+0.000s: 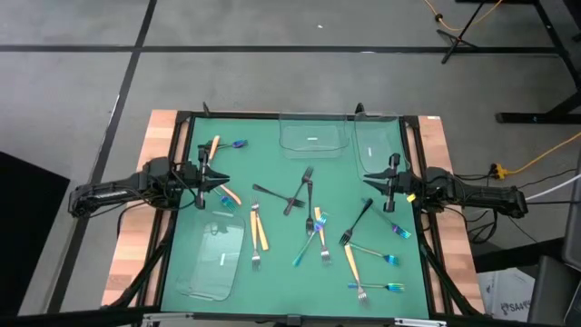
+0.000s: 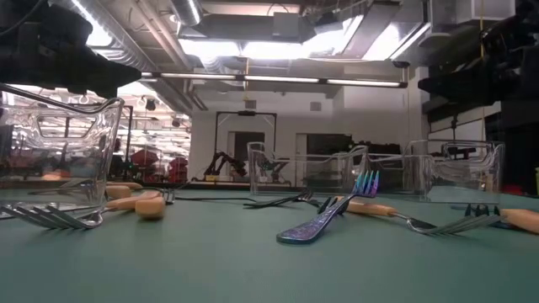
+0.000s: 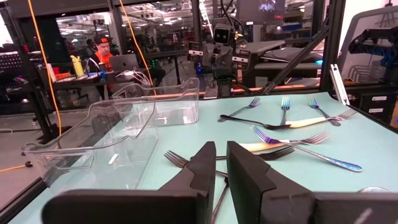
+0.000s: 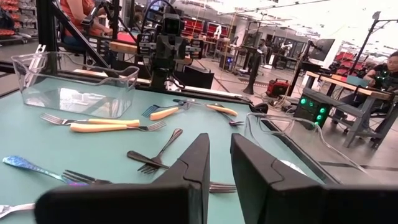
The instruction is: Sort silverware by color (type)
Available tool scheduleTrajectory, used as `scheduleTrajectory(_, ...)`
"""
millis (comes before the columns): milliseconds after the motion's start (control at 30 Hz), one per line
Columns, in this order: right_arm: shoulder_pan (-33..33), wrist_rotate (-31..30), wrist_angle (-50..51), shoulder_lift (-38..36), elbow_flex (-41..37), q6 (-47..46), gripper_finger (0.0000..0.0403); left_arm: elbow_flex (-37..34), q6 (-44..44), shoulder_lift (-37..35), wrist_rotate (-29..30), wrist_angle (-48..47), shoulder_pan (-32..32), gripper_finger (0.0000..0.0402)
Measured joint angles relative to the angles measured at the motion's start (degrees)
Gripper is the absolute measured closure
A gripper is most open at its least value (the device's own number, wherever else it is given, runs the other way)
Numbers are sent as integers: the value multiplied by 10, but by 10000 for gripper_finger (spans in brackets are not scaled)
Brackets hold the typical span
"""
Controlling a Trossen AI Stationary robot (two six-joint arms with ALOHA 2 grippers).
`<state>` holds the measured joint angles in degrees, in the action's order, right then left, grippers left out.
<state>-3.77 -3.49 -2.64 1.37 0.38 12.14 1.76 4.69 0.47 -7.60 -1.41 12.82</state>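
Both the left tool (image 1: 224, 176) and the right tool (image 1: 365, 178) hover narrow and empty, with the mixed black, orange-handled and iridescent blue forks (image 1: 309, 218) scattered between them, so open wide before descending.

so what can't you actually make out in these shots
- Low view: the near fork at the left is cut off by the picture's edge, and part of it lies in front of a clear tray.
- High view: the central pile of forks overlaps, so an exact count is unsure.
- Left wrist view: a black fork runs behind the left gripper.
- Right wrist view: another black fork passes behind the right gripper.
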Motion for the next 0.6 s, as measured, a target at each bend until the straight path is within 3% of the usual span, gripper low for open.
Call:
scheduleTrajectory(267,0,4,-4,0,0,-6,347,0,0,0,1,0,0,369)
scheduleTrajectory(433,0,5,-26,0,0,-63,347,0,0,0,1,0,0,369)
scheduleTrajectory(600,0,5,-65,0,0,-84,314,0,0,0,1,0,0,369)
